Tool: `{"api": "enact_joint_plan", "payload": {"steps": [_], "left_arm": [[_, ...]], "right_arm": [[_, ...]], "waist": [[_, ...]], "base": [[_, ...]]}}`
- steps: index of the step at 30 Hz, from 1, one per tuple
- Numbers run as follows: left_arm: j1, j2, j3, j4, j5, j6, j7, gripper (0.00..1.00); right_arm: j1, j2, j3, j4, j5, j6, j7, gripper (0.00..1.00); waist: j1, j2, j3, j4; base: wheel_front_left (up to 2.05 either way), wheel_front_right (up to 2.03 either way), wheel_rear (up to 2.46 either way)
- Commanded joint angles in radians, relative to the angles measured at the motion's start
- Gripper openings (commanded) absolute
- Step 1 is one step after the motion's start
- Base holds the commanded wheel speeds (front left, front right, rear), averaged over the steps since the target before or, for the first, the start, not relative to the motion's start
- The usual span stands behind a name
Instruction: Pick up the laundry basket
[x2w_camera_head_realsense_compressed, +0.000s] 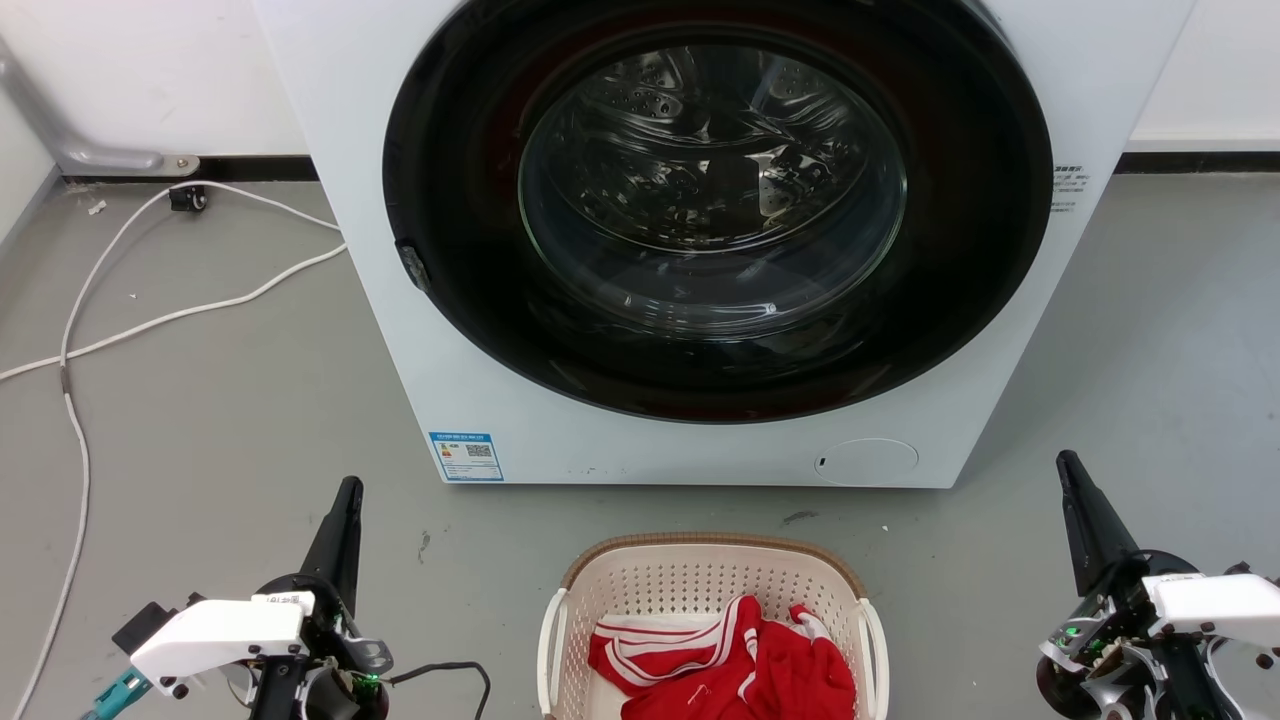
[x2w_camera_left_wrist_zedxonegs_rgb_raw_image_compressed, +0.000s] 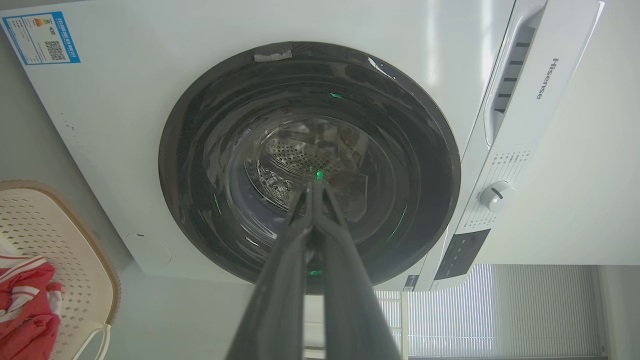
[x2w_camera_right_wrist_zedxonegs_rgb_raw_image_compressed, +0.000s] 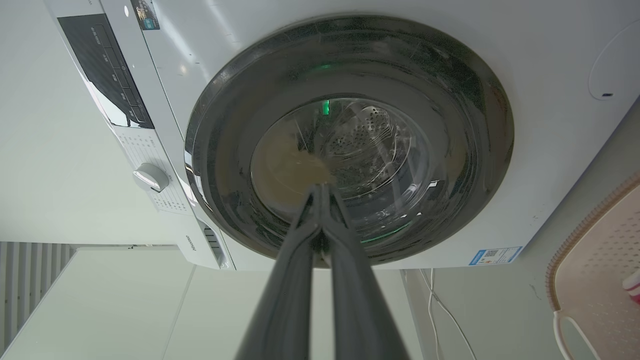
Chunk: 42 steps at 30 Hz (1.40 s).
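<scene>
Not started: my left gripper (x2w_camera_head_realsense_compressed: 349, 487) and right gripper (x2w_camera_head_realsense_compressed: 1067, 462), both pinched together and empty, flank the laundry basket (x2w_camera_head_realsense_compressed: 690, 585) well apart, so grasp and lift remain.

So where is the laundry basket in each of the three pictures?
Head view: laundry basket at bottom centre, red clothing inside.
Left wrist view: laundry basket at lower left edge.
Right wrist view: laundry basket at lower right edge.
Shared landmark: the washing machine's round door.

Laundry basket (x2w_camera_head_realsense_compressed: 700, 585): cream, perforated, brown rim, white side handles; upright on floor, holding red-white garment.
</scene>
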Motion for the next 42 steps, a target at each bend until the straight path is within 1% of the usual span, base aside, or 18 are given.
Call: {"api": "enact_joint_plan", "payload": {"steps": [1,29,30,34,42], "left_arm": [[-0.009,-0.001,0.002,0.001,0.006,-0.005,0.002,0.0],[-0.01,-0.004,0.008,0.001,0.009,-0.005,0.007,0.0],[0.002,-0.004,0.004,0.003,0.006,0.0,0.004,1.0],[0.031,-0.011,0.0,0.032,0.008,0.002,0.001,1.0],[0.047,-0.011,-0.018,0.001,0.04,0.001,-0.04,1.0]], "right_arm": [[-0.011,0.003,-0.001,0.001,-0.003,0.0,0.003,0.0],[-0.012,0.006,-0.005,0.001,-0.006,0.0,0.005,0.0],[0.001,0.002,-0.003,0.002,-0.003,0.0,0.004,1.0],[0.033,0.005,-0.001,0.031,-0.005,0.0,0.001,1.0],[0.057,0.006,0.009,-0.008,-0.041,0.0,-0.04,1.0]], "waist": [[0.0,-0.0001,0.0,0.0],[0.0,-0.0001,0.0,0.0],[0.0,-0.0001,0.0,0.0],[0.0,-0.0001,0.0,0.0],[0.0,-0.0001,0.001,-0.001]], "base": [[0.0,0.0,0.0],[0.0,0.0,0.0],[0.0,0.0,0.0],[0.0,0.0,0.0],[0.0,0.0,0.0]]}}
